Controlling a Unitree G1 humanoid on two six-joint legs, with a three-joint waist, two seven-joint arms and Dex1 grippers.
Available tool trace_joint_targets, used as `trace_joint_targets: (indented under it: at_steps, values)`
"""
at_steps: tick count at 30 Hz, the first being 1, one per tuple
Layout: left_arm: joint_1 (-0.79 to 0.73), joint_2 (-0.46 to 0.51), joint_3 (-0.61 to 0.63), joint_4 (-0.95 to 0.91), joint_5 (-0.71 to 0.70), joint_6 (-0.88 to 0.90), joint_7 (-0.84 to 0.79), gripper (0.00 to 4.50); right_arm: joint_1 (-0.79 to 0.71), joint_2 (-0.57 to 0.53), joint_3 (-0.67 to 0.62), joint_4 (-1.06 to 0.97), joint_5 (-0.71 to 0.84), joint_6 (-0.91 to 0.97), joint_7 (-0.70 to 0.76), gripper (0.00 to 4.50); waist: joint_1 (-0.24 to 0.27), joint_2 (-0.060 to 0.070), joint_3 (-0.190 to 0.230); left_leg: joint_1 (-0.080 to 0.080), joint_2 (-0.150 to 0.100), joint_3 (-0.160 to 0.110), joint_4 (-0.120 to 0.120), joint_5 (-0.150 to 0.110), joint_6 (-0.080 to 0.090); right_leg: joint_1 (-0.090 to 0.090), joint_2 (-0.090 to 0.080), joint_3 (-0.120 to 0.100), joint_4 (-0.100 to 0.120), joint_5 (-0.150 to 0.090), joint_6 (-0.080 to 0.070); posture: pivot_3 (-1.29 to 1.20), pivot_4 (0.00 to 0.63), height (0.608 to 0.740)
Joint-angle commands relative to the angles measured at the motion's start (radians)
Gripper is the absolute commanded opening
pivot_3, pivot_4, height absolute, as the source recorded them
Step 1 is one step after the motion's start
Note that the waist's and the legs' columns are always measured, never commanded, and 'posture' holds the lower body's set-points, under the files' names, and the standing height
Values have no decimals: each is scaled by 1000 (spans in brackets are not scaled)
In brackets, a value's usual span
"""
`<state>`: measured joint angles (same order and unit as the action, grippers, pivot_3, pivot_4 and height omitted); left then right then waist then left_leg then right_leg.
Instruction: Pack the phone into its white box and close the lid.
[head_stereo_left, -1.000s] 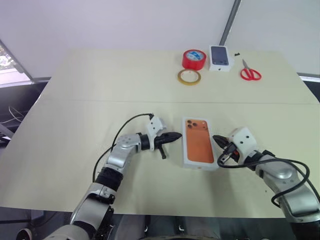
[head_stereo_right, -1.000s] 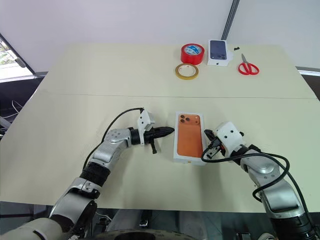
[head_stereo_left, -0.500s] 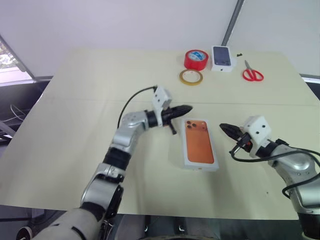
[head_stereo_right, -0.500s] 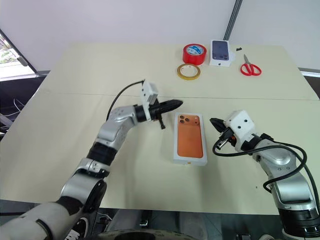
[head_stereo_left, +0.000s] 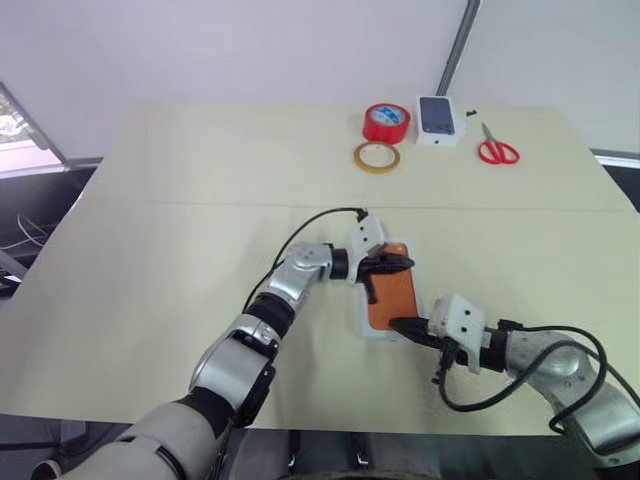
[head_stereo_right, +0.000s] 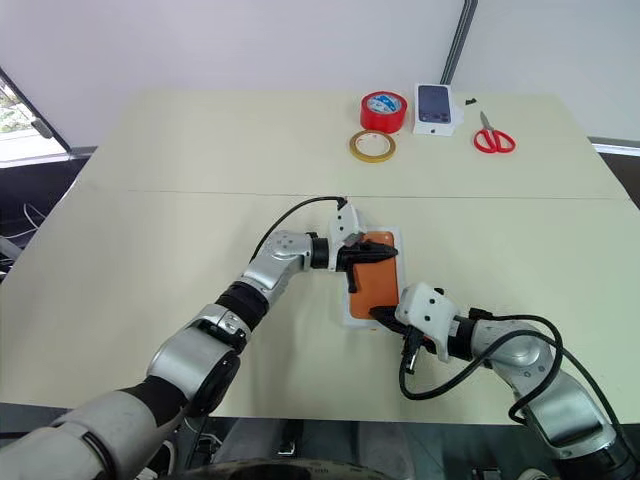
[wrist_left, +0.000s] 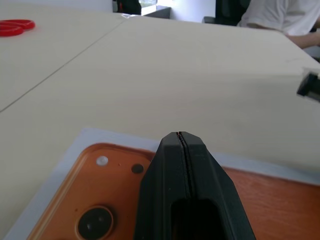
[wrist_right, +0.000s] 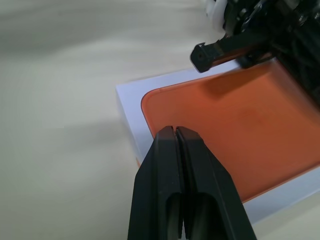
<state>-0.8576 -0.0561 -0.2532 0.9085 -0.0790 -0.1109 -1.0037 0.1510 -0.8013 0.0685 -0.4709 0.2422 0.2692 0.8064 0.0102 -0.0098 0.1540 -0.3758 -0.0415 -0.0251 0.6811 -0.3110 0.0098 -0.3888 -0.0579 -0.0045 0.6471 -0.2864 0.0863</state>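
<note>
The orange phone (head_stereo_left: 393, 292) is pictured back up on the closed white box (head_stereo_right: 348, 318), mid-table near the front; its lenses sit at the far corner (wrist_left: 92, 222). My left gripper (head_stereo_left: 405, 262) is shut, reaching in from the left with its tip (wrist_left: 179, 134) just over the pictured phone's lens end. My right gripper (head_stereo_left: 395, 323) is shut too, its tip (wrist_right: 174, 128) at the box's near edge, over the pictured phone's (wrist_right: 240, 135) near end. Whether either tip touches the box I cannot tell. The lid is on the box.
At the table's far side stand a red tape roll (head_stereo_left: 386, 121), a yellowish tape ring (head_stereo_left: 377, 156), a small white box picturing a dark phone (head_stereo_left: 438, 118) and red scissors (head_stereo_left: 497, 150). A person in a white shirt (wrist_left: 272, 17) sits beyond the table.
My left gripper rose from beside the box and swung right, over the pictured phone's lens end. My right gripper pulled away, then came back left to the box's near edge.
</note>
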Motion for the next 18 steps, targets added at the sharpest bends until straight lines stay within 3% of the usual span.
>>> trace_joint_targets:
  at_steps: [1, 2, 4, 6, 8, 12, 14, 18]
  values:
    - [22, 37, 32, 18, -13, 71, -29, 0, -28, 53, -32, 22, 42, 93, -50, 69, -3, -3, -1, 1, 0, 0, 0, 0, 0, 1, 0, 0, 0, 0, 0, 0, 150, 740]
    - [24, 44, 39, 6, -14, 58, -30, 0, -44, 70, -44, 19, 57, 113, -64, 69, -6, -3, -1, 2, 0, 0, 0, 0, 0, 1, 0, 0, 0, 0, 0, 0, 150, 740]
    - [26, 53, 66, -18, -26, 62, -8, 552, -67, 90, -62, 9, 87, 144, -67, 0, -5, -3, -1, 0, 1, 0, 0, 0, 0, -1, 0, 1, 1, 0, 0, 0, 150, 740]
    - [55, 101, 89, -118, -55, 76, -45, 1297, -96, 110, -127, 0, 185, 197, -60, 543, -3, -3, 0, -1, 1, 0, 0, 0, 0, -2, -1, 1, 1, 0, 0, 0, 150, 740]
    - [98, 165, 116, -250, -95, 114, -79, 2283, -111, 117, -199, 13, 238, 196, -46, 1292, -6, -3, 0, -4, 1, 0, 0, 0, 0, -5, -1, 1, 1, 0, 0, 0, 150, 740]
    - [199, 315, 182, -546, -160, 183, -88, 4386, -118, 78, -328, 70, 279, 179, -6, 3373, -1, -2, 0, -16, 1, 0, 0, 1, -3, -18, -1, 1, 4, 0, -1, 0, 150, 740]
    - [253, 383, 215, -673, -183, 218, -73, 4500, -105, 47, -386, 85, 297, 185, 22, 4353, 6, -1, 1, -17, 1, 0, 0, 2, -3, -18, -2, 1, 3, 0, -1, 0, 150, 740]
    - [404, 520, 270, -802, -193, 246, -67, 4500, -65, -4, -455, 139, 281, 143, 83, 4469, 3, 1, 0, -16, 0, 0, 0, 1, -2, -16, -3, 1, 1, 0, -1, 0, 150, 740]
